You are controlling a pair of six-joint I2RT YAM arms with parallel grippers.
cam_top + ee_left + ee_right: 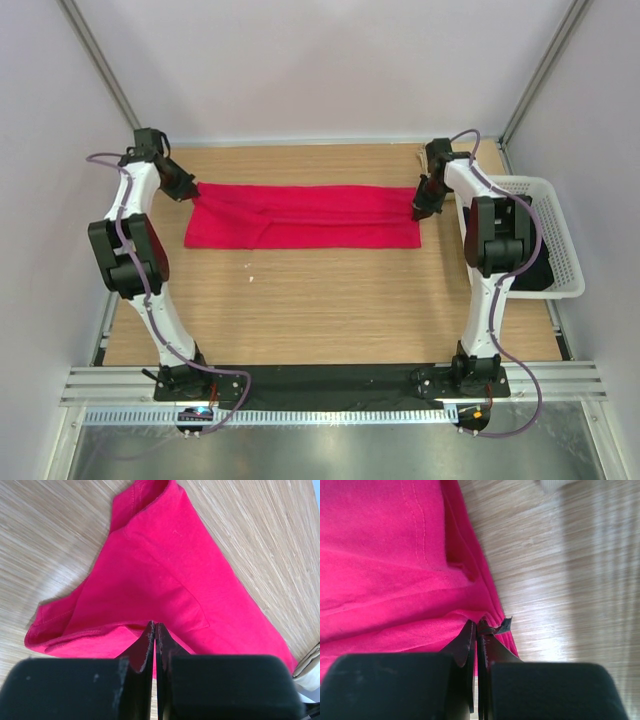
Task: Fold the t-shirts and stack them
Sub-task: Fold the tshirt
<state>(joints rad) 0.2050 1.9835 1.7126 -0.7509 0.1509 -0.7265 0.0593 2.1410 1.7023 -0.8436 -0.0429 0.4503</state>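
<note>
A crimson red t-shirt point(300, 216) lies folded into a long band across the far half of the wooden table, stretched between both arms. My left gripper point(188, 190) is shut on its left end; in the left wrist view the jaws point(154, 626) meet on a fold of the red cloth point(165, 575). At the right end my right gripper point(421, 208) is shut on the shirt's edge. The right wrist view shows the closed tips point(477, 625) pinching the hem of the cloth point(385, 565), with a torn scrap of pad sticking out beside them.
A white lattice basket point(568, 262) stands at the table's right edge, just beyond the right arm, with something dark inside it. Bare wood point(330, 300) lies between the shirt and the arm bases. White walls and metal frame posts close in the back and sides.
</note>
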